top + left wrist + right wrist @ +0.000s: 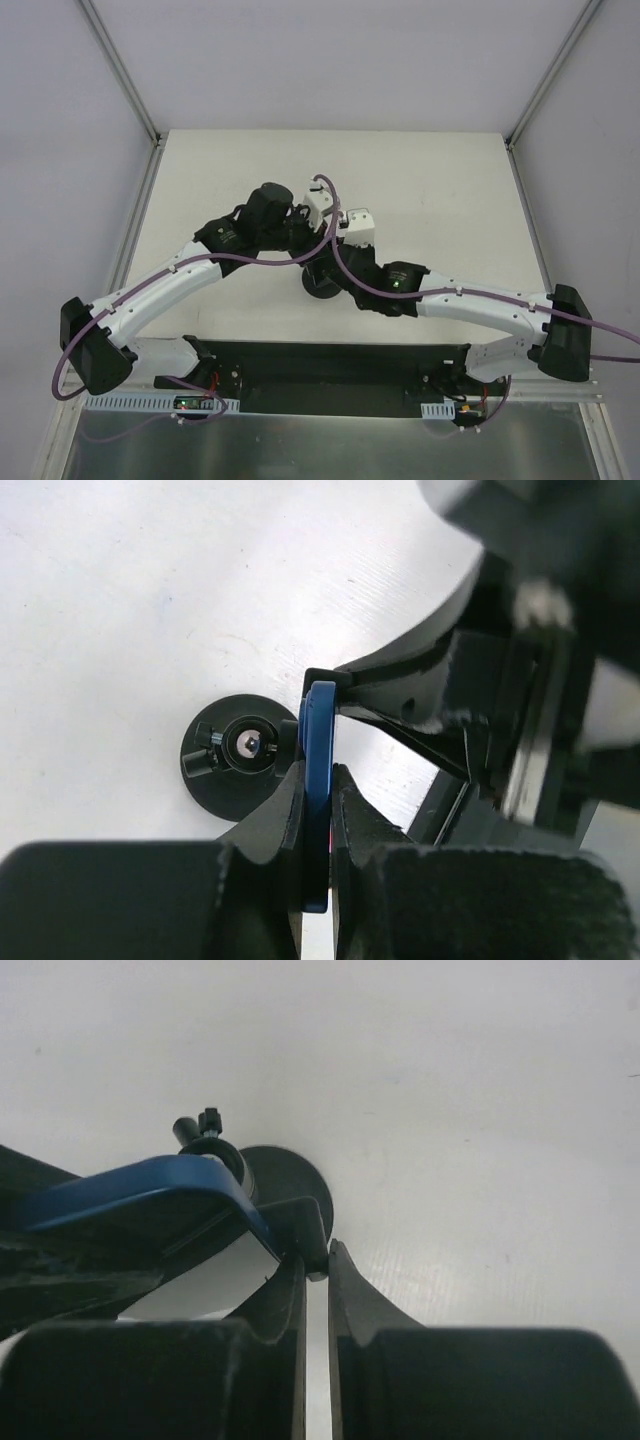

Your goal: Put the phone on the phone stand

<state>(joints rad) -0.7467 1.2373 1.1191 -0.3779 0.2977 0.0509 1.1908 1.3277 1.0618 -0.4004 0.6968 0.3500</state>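
Phone (320, 740), edge-on with its blue rim showing, is held above the white surface (120, 600), clenched between the fingers of the left pincer (318, 785), while the right pincer (315, 1260) nips a black part next to the phone from the opposite side. Just beside the phone's face stands the phone stand (240, 748), disc base flat on the surface; whether its cradle touches the phone cannot be told. White surface stretches wide beyond the stand, its borders well apart from both pincers.
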